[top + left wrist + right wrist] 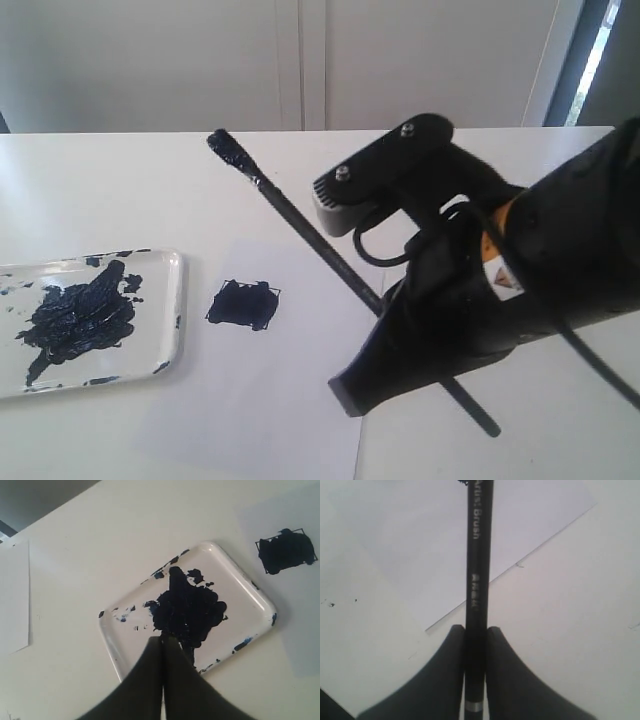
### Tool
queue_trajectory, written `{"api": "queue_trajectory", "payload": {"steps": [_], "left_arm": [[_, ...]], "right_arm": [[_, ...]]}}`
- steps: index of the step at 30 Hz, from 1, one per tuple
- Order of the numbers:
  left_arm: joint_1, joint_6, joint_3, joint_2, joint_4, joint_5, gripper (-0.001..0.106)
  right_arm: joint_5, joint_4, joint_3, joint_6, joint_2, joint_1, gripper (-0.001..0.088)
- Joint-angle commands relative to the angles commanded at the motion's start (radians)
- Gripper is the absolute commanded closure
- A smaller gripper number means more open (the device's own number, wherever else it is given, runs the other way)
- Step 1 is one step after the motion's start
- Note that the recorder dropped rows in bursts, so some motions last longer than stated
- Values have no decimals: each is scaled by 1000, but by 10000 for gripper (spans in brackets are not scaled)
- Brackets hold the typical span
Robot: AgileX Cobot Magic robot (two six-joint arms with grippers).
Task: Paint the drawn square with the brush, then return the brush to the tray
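The brush (320, 240) slants above the table, its navy bristles up at the far end and clear of the paper. My right gripper (375, 345) is shut on its black handle (479, 555), pinched between the two fingers of the right gripper (476, 630). The drawn square (243, 304) on the white paper sheet (280, 400) is filled with blotchy dark navy paint and also shows in the left wrist view (286, 551). The tray (178, 300), smeared with navy paint, lies left of the square. My left gripper (163, 639) is shut and empty, off to the side of the tray (250, 595).
A second white sheet (15, 595) lies on the tabletop left of the tray. The right arm's body and cables (540, 260) fill the right side of the exterior view. A pale wall stands behind the table's far edge (120, 133).
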Motion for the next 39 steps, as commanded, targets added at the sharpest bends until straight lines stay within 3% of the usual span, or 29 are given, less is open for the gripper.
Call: {"api": "queue_trajectory", "payload": {"steps": [4, 11, 18, 23, 31, 39], "left_arm": [[0, 0, 31, -82, -30, 79, 1053], [0, -95, 173, -228, -35, 73, 1053], [0, -207, 313, -273, -101, -138, 1053], [0, -220, 392, -273, -97, -187, 1053], [0, -220, 418, -273, -77, -184, 1053], [0, -220, 418, -273, -75, -184, 1053]], "right_arm": [[-107, 113, 0, -86, 96, 0, 868], [-247, 344, -15, -242, 288, 0, 868], [-244, 507, -103, -404, 418, 12, 868], [-233, 510, -186, -422, 501, 60, 868], [-218, 473, -238, -420, 605, 60, 868], [-208, 285, -275, -283, 657, 60, 868]]}}
